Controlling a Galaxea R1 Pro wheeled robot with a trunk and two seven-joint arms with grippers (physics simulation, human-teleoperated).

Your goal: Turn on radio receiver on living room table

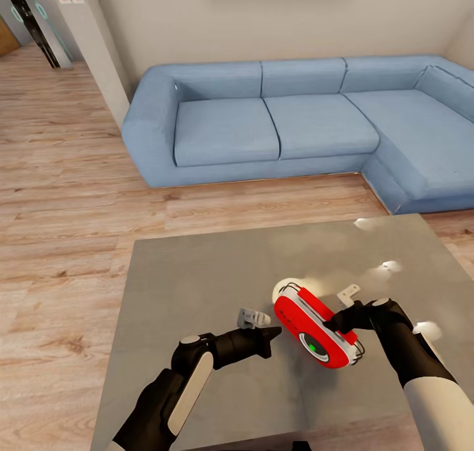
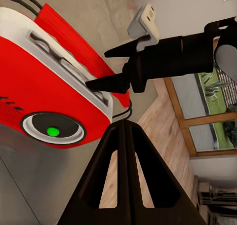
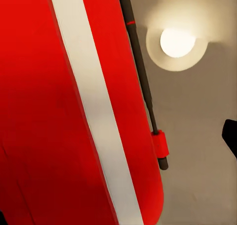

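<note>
One radio receiver point(image 1: 315, 330) on the grey table point(image 1: 197, 280), near-right part, tilted on edge, long axis running far-left to near-right, dial facing near-left. Two grippers: right gripper point(image 1: 339, 322) open at its top edge; left gripper point(image 1: 272, 333) pinched closed, just left.

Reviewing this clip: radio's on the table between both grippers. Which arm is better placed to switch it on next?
Right, probably. The right gripper already has its fingertips at the radio receiver, on its white edge band, while the left gripper sits shut beside it on the table, short of the red face.
</note>
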